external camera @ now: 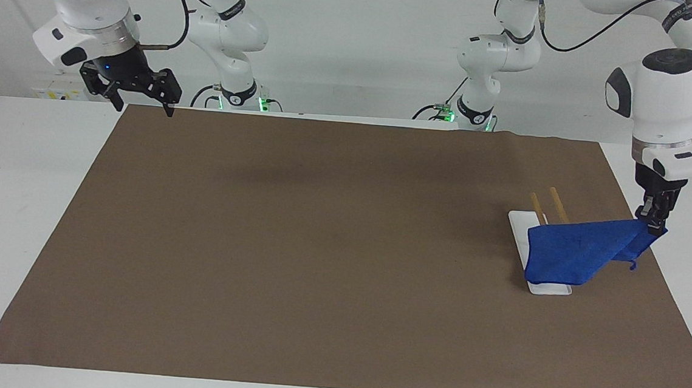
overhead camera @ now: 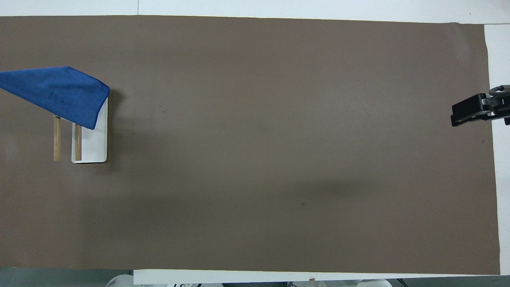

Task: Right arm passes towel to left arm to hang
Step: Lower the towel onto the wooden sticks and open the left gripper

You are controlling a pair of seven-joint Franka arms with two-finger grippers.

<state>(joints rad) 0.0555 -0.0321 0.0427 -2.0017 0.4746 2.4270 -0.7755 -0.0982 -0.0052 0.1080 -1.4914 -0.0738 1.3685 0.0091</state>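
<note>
Right tool, broad and black, hangs with its fingers spread and empty above the brown mat's corner at the right arm's end of the desk (this arm waits). Across the mat, the rack, a white base with two wooden rails, stands toward the left arm's end. Over it lies the towel, its bright blue cloth draped across both rails, one corner drawn up and outward to the left tool, whose slim fingers are clenched on that corner above the mat's edge.

The towel's long axis runs from the rack's base out to the left tool, crosswise to the rails; the left arm alone is close to it, the right arm well apart. Judged from this, what remains is lowering and releasing.

Only the facing view shows the grip itself: overhead, the towel runs off the frame's edge, the left tool unseen and the right tool only partly in frame, yet the rails' free ends show plainly.
</note>
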